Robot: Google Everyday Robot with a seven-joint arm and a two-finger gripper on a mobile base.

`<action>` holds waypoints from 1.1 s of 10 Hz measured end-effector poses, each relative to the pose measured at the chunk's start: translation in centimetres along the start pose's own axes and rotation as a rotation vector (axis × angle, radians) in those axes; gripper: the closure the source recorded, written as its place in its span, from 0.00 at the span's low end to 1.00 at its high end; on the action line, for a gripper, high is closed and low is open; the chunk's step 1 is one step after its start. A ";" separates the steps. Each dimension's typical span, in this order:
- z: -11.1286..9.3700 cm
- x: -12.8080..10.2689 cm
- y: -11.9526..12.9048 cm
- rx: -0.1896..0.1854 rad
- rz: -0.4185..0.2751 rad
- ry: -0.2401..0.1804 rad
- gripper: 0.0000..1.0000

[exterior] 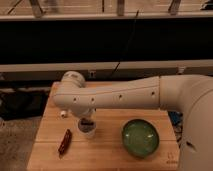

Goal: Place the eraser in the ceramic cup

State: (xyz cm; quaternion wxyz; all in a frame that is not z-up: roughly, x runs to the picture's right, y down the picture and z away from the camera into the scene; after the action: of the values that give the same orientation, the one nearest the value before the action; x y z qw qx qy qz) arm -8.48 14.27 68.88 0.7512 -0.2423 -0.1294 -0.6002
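Observation:
The ceramic cup (88, 132), small and pale, stands on the wooden table (107, 156) left of centre. My gripper (86, 121) hangs from the big white arm (120, 95) straight down onto the cup's mouth. A dark shape sits at the rim beneath it. I cannot make out the eraser as a separate thing; it is hidden at or inside the cup.
A wide green bowl (140, 138) sits to the right of the cup. To the cup's left lies a long reddish-brown pen-like object (65, 141). A small white item (63, 114) rests near the table's left edge. The robot's white body (195, 125) fills the right side.

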 end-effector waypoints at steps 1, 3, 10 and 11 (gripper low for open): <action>0.0 -0.2 0.0 0.006 -0.005 0.000 0.76; -0.1 -0.4 -0.1 0.012 -0.008 0.000 0.76; -0.1 -1.0 -0.2 0.039 -0.021 -0.001 0.76; -0.1 -1.0 -0.2 0.044 -0.023 -0.002 0.74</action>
State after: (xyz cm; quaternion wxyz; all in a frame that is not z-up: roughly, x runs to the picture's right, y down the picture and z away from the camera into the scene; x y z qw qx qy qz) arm -8.91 15.07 68.37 0.7494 -0.2246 -0.1461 -0.6055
